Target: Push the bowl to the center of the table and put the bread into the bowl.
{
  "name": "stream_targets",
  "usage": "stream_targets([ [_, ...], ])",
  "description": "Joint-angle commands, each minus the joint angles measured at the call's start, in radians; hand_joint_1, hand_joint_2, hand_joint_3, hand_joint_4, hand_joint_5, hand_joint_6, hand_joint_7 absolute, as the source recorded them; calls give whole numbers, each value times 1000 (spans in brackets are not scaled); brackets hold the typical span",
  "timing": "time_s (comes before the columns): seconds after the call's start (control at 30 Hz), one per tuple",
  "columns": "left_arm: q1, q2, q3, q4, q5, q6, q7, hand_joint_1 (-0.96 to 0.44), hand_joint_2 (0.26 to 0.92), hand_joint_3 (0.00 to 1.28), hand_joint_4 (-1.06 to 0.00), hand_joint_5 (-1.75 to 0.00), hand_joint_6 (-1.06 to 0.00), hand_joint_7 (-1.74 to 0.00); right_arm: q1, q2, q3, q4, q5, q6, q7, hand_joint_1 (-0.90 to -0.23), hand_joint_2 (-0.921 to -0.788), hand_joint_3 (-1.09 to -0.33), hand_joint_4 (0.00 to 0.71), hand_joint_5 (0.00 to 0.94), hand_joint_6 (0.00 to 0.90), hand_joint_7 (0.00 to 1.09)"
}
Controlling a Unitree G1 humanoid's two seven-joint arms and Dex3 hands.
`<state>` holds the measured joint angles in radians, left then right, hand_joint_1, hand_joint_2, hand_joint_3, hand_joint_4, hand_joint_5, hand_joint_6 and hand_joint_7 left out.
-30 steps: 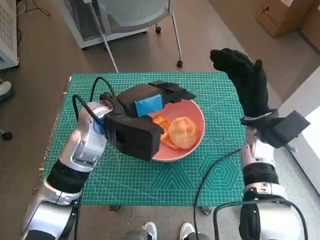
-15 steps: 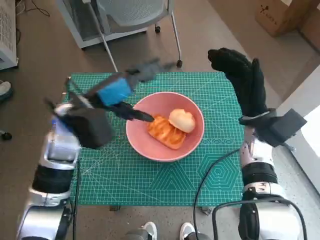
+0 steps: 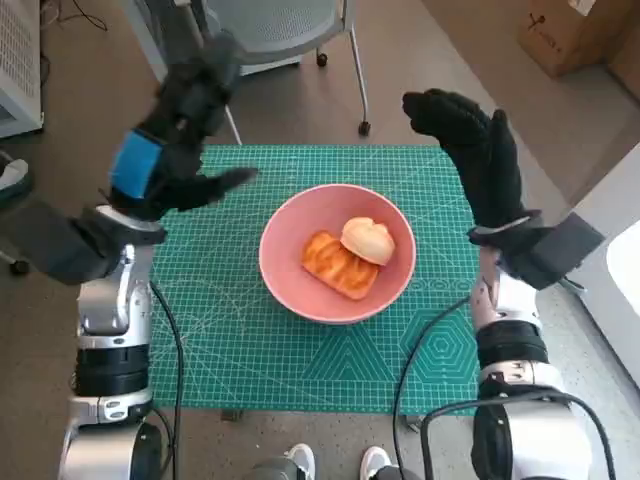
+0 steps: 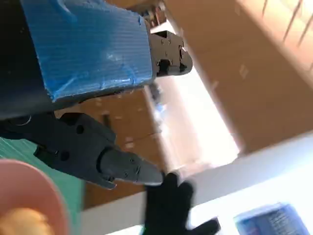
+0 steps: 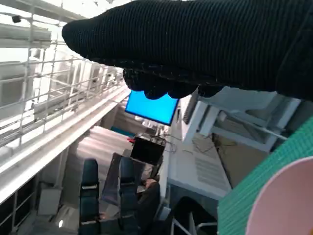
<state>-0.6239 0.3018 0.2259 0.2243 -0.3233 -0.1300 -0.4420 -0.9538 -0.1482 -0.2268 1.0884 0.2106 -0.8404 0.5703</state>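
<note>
A pink bowl (image 3: 290, 270) sits near the middle of the green cutting mat (image 3: 300, 350). Inside it lie a flat orange pastry (image 3: 335, 265) and a round pale bun (image 3: 367, 240) leaning on it. My left hand (image 3: 175, 130) is raised above the mat's far left corner, fingers spread, holding nothing. My right hand (image 3: 470, 150) is lifted over the far right corner, open and upright. The left wrist view shows the bowl's rim (image 4: 34, 196), a bit of bread (image 4: 22, 223) and my left hand (image 4: 93, 73). The glove (image 5: 195, 44) fills the right wrist view's upper part.
A grey chair (image 3: 270, 30) stands just beyond the table's far edge. A cardboard box (image 3: 570, 30) sits on the floor at far right. Shoes (image 3: 330, 462) show at the table's near edge. A white surface (image 3: 615, 260) borders the table's right side.
My left hand has drawn back from the bowl and risen up to the far left corner, empty. The bread stays in the bowl. My right hand shifted slightly left.
</note>
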Motion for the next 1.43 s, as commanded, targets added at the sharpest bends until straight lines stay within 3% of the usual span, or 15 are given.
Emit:
stream_targets([
  [0.03,25,-9,14,-38,-21,1,15,-628,921,253,-73,-20,1,-481,17,6,5,-6,-4,8,-15,-603,-921,-644,192,0,322,3],
  [0.5,24,-29,17,-58,-18,-23,54,-661,921,252,-92,-24,1,-548,30,8,11,-54,-4,19,-46,-616,-921,-653,193,1,321,2],
  [1.07,25,-31,-33,-120,29,4,93,-587,921,254,-80,-12,1,-497,45,-12,16,-124,1,59,-56,-620,-921,-651,197,2,323,2],
  [1.43,38,-53,-64,-174,15,55,108,-531,901,252,-86,-15,1,-526,53,-30,23,-152,-11,89,-71,-652,-921,-654,194,0,323,2],
])
